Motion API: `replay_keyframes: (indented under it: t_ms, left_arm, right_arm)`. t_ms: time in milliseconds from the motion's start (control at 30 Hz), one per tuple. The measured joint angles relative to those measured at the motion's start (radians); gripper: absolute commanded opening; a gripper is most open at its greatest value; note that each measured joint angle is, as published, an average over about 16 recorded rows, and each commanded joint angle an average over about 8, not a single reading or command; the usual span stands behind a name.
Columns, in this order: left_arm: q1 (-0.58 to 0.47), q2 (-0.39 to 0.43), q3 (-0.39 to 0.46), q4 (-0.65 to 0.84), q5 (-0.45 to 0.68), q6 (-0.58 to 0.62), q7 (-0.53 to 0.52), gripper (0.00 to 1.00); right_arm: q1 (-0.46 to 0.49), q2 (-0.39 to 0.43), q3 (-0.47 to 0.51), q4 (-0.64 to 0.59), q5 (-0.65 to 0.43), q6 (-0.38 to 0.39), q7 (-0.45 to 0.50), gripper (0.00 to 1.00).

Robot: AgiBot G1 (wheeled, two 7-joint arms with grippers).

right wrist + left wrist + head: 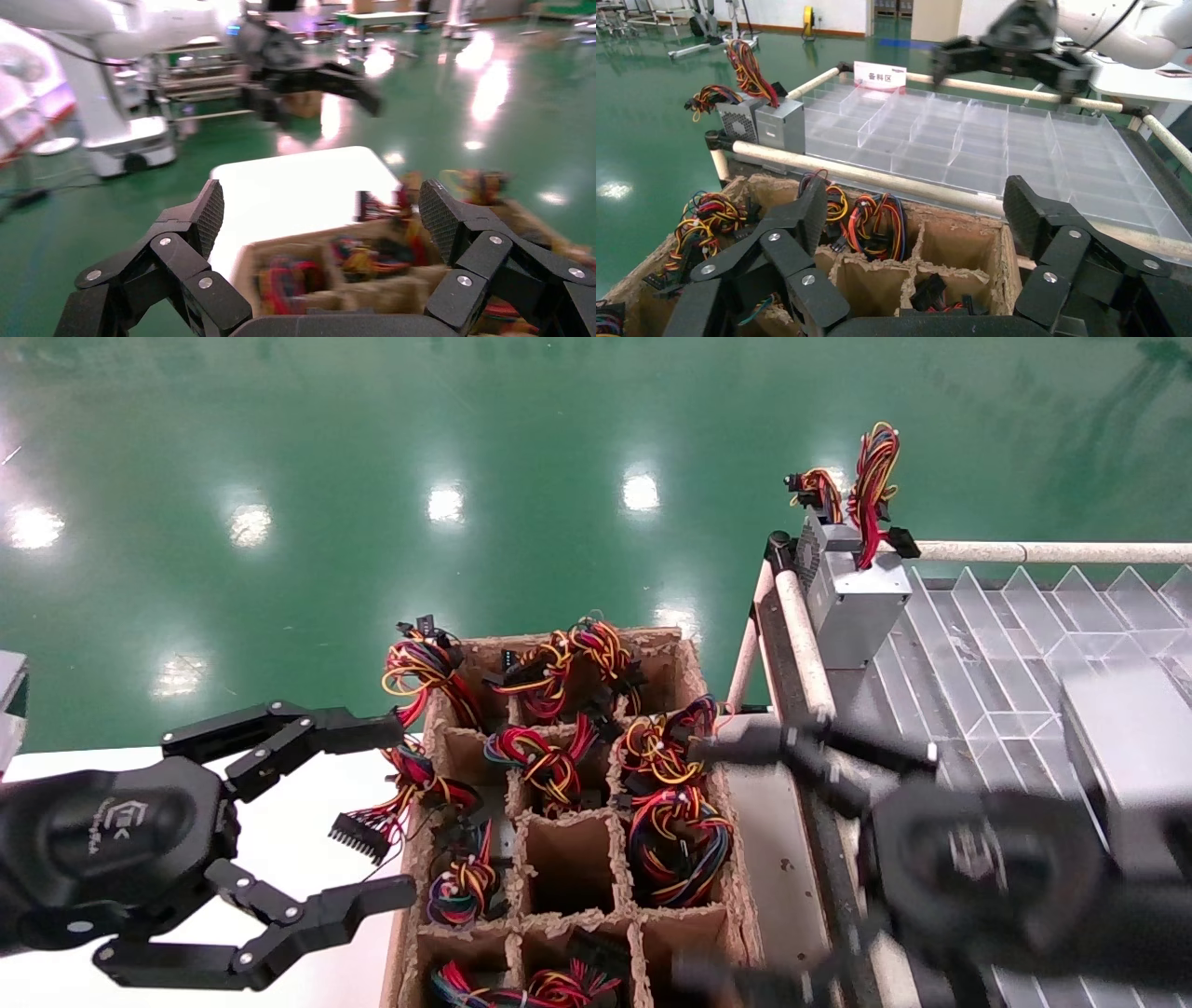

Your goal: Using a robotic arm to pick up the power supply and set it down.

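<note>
Left hand [396, 812] sat wide open over the white desk [307, 859], fingertips just at the left wall of the brown pulp-cardboard divider crate [568, 859]. It gripped nothing.

Right hand [708, 859] was also spread open and empty, hovering over the crate's right edge and the bare strip beside it. It was motion-blurred in my head view; the right wrist view showed both black fingers well apart with the crate cells below.

The small silver-grey metal power supply [852, 603] with its long red wire bundle stood in the far left corner of the clear plastic partitioned tray [1006, 654], right against the padded beige tube rail [801, 645]. Wires stuck up past the rail. The left wrist view showed it at [780, 125], touching a second grey box with a perforated side [740, 121].

Most crate cells held coloured wire bundles [545, 761]; one centre cell [570, 864] looked empty. Tray cells to the right of the supply were open.
</note>
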Motion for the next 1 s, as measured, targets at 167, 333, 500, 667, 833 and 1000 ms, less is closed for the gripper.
replay_keyframes:
  t_ms: [167, 333, 500, 667, 833, 1000]
  left_arm:
    - [0.000, 0.000, 0.000, 0.000, 0.000, 0.000, 0.000, 1.00]
    - [0.000, 0.000, 0.000, 0.000, 0.000, 0.000, 0.000, 1.00]
    - [0.000, 0.000, 0.000, 0.000, 0.000, 0.000, 0.000, 1.00]
    - [0.000, 0.000, 0.000, 0.000, 0.000, 0.000, 0.000, 1.00]
    - [0.000, 0.000, 0.000, 0.000, 0.000, 0.000, 0.000, 1.00]
    - [0.000, 0.000, 0.000, 0.000, 0.000, 0.000, 0.000, 1.00]
  right_arm:
    - [-0.029, 0.014, 0.003, 0.040, 0.026, -0.017, 0.018, 1.00]
    - [-0.038, 0.018, 0.005, 0.052, 0.033, -0.023, 0.022, 1.00]
    - [-0.032, 0.016, 0.004, 0.044, 0.029, -0.019, 0.019, 1.00]
    - [-0.027, 0.013, 0.004, 0.037, 0.024, -0.016, 0.017, 1.00]
    - [-0.024, 0.012, 0.003, 0.032, 0.020, -0.014, 0.016, 1.00]
    - [-0.022, 0.011, 0.003, 0.029, 0.018, -0.013, 0.015, 1.00]
